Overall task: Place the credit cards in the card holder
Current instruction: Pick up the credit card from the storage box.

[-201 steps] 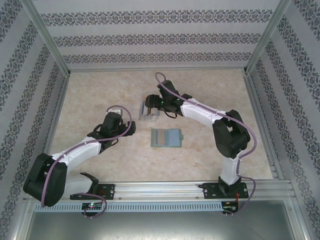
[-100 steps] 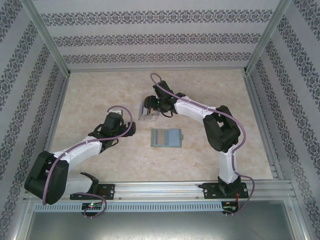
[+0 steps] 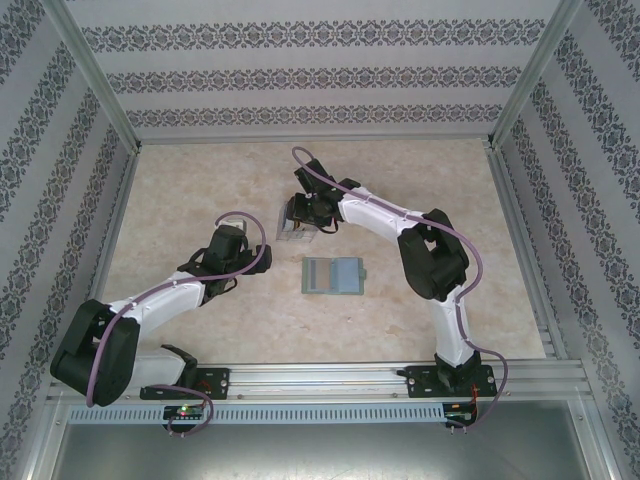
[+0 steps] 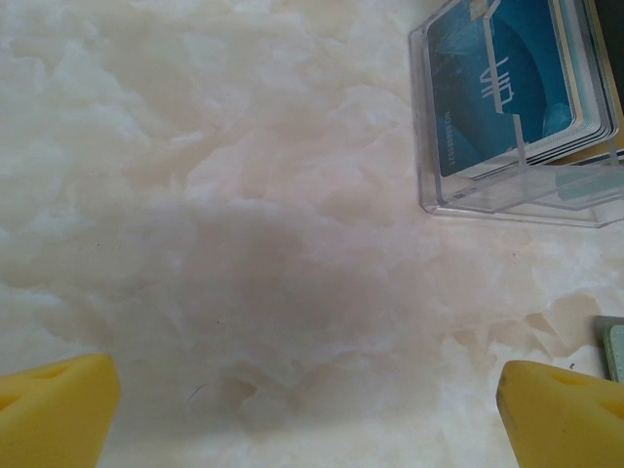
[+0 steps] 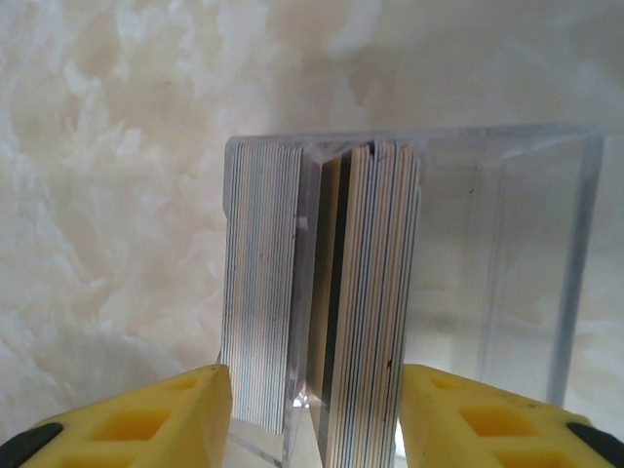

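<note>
Since the card holder (image 3: 331, 275) looks like it has nothing tucked in it yet, this seems to be the very first step: fetching a card.

Big to small: the pale marbled table (image 3: 180, 190) has the right arm (image 3: 385, 212) stretched out to its middle, with the left arm (image 3: 160, 298) parked off to the side. The card holder lies open and flat nearer the bases, apart from both grippers. Just beyond it sits the clear rack (image 3: 296, 232), and the credit cards (image 5: 366, 292) stand on edge in its slots, packed tight.

The right gripper (image 5: 314, 390) hangs right over them, jaws parted to either side of the pack and gripping nothing so far. The left gripper (image 4: 307, 414) is spread wide over bare table, empty too.

The next move probably calls for narrowing onto one card rather than the whole bunch, which looks fiddly.

Versus a second ago, the right arm's elbow has swung in toward the middle and its wrist has edged farther over the rack. The left arm, card holder and rack haven't budged.
</note>
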`<state>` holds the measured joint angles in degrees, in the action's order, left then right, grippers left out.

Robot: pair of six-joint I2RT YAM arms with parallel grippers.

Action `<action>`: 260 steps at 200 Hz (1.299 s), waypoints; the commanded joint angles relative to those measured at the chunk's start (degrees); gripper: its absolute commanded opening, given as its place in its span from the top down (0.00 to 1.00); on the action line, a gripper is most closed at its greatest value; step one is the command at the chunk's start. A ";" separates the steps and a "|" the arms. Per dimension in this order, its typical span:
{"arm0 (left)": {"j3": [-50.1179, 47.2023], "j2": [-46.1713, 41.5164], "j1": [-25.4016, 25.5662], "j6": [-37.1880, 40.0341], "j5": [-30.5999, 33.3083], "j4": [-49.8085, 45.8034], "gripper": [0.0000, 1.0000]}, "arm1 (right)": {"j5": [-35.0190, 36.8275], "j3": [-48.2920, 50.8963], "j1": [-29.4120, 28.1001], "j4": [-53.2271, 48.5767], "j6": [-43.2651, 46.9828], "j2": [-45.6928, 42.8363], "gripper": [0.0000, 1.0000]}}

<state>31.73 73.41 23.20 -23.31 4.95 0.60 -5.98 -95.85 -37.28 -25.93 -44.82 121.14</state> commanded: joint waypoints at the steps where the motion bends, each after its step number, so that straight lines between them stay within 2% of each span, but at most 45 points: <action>1: 1.31 0.59 0.28 -0.25 0.15 -1.08 0.00 | -5.42 -0.83 0.38 1.77 -1.63 1.14 0.55; 17: 1.40 0.59 0.27 -0.24 0.14 -1.39 0.00 | -8.93 0.78 1.19 5.69 -2.13 0.05 0.59; 61: 1.36 0.81 0.27 -0.24 0.06 -1.14 0.00 | -11.55 1.04 2.17 7.62 -1.23 -1.19 0.59; 97: 1.80 1.51 0.27 -0.33 -0.37 -1.39 0.00 | -12.31 1.84 2.82 7.67 -1.76 -0.57 0.65; 121: 1.93 1.90 0.29 -0.33 -0.33 -1.28 0.00 | -11.99 2.32 2.91 7.68 -1.42 -0.90 0.77; 142: 2.04 2.11 0.27 -0.33 -0.39 -1.40 0.00 | -11.91 1.99 3.00 7.06 -0.91 -0.98 0.94; 159: 2.30 2.45 0.27 -0.33 -0.29 -1.59 0.00 | -11.04 2.23 3.05 6.69 -0.32 -1.68 1.00; 260: 2.54 2.62 0.32 -0.42 -0.21 -2.01 0.00 | -6.30 5.75 3.13 4.30 2.87 -7.43 1.00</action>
<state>32.58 75.59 23.20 -23.33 4.75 0.34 -14.87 -91.29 -34.48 -20.58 -44.25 117.67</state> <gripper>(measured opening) 0.995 0.066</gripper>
